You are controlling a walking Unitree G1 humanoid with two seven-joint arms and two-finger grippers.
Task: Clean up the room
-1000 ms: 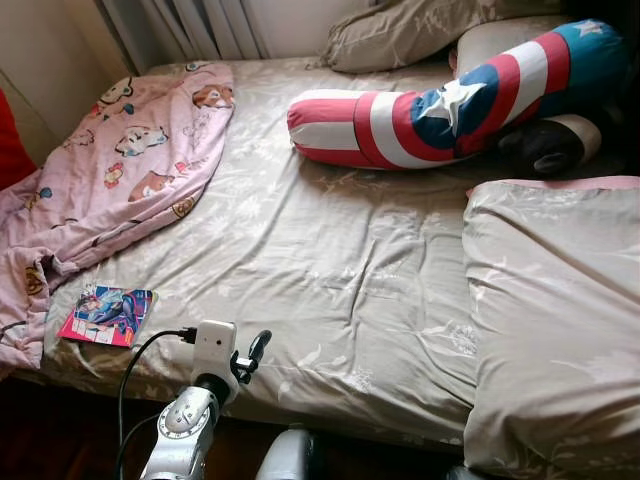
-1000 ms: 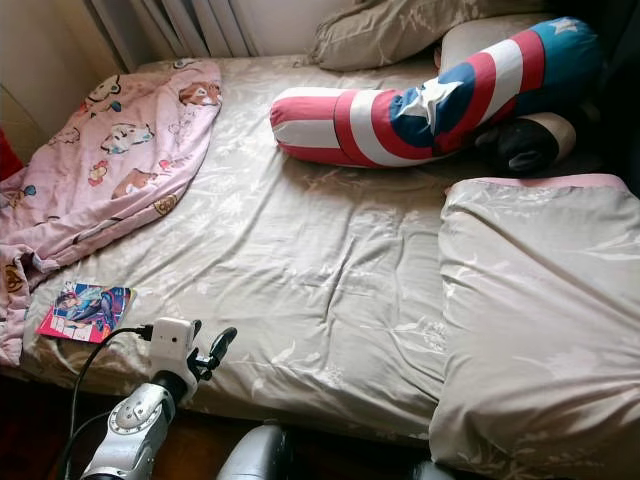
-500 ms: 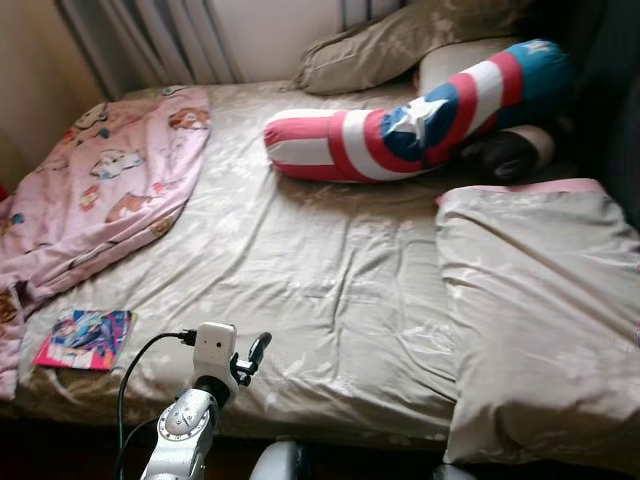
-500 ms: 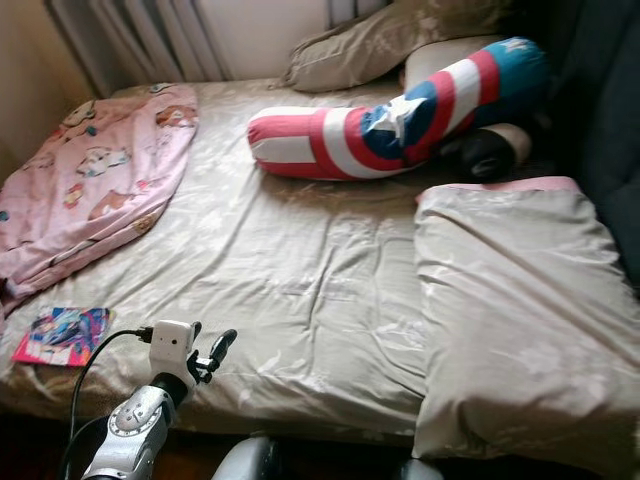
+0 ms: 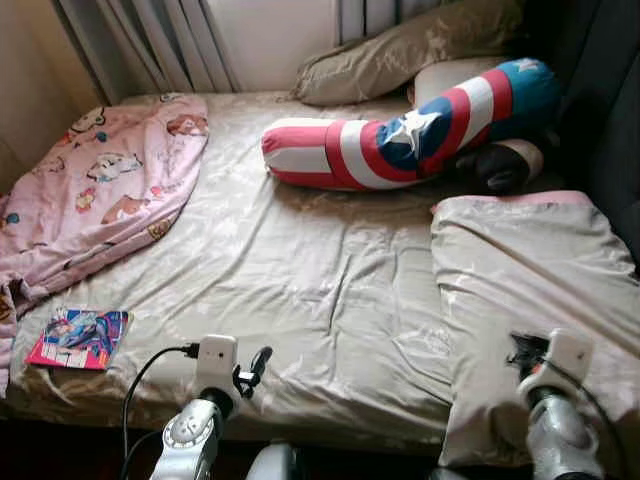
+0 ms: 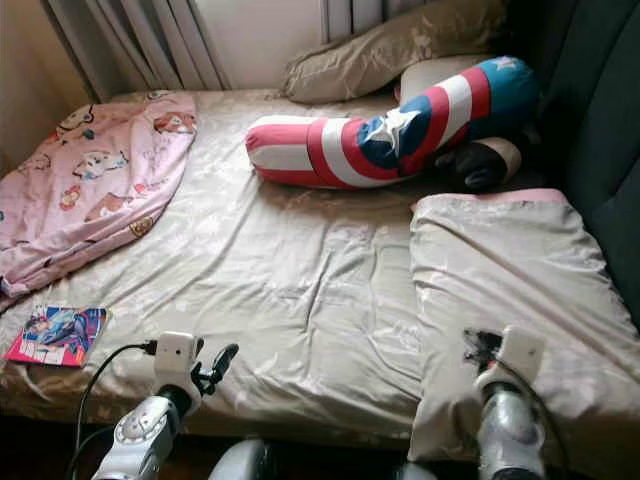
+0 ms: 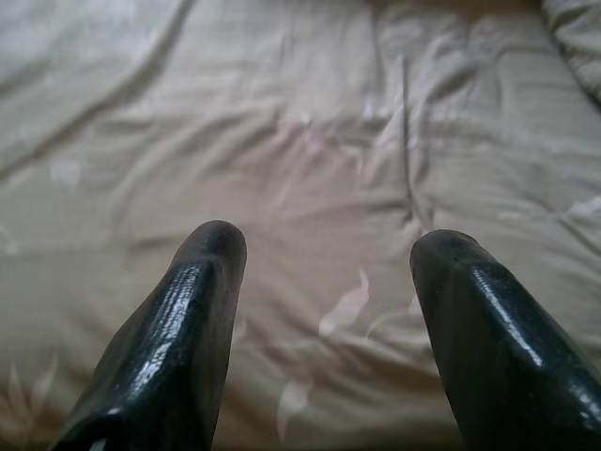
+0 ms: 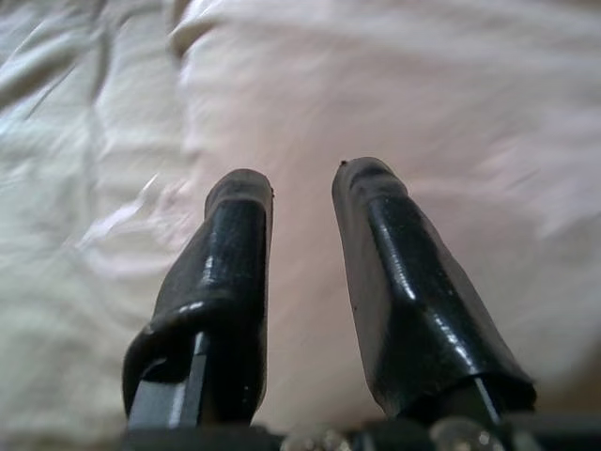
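A colourful book (image 5: 78,338) lies on the bed's front left corner, beside a crumpled pink cartoon blanket (image 5: 100,190). A red, white and blue star bolster (image 5: 400,135) lies across the far side of the beige sheet (image 5: 300,260). My left gripper (image 5: 255,362) hovers open over the bed's front edge, right of the book, with bare sheet between its fingers (image 7: 202,310). Over the front part of a large beige pillow (image 5: 530,260) is my right gripper (image 5: 522,350), open and holding nothing, its fingers (image 8: 230,254) a narrow gap apart.
A beige pillow (image 5: 400,55) and a dark round cushion (image 5: 500,165) sit at the head of the bed. Curtains (image 5: 150,40) hang behind. A dark upholstered panel (image 5: 600,100) stands along the right. The middle of the sheet is bare.
The camera has shifted, so the whole scene sits differently. My right arm has come up into view over the large beige pillow. The left arm has stayed in place.
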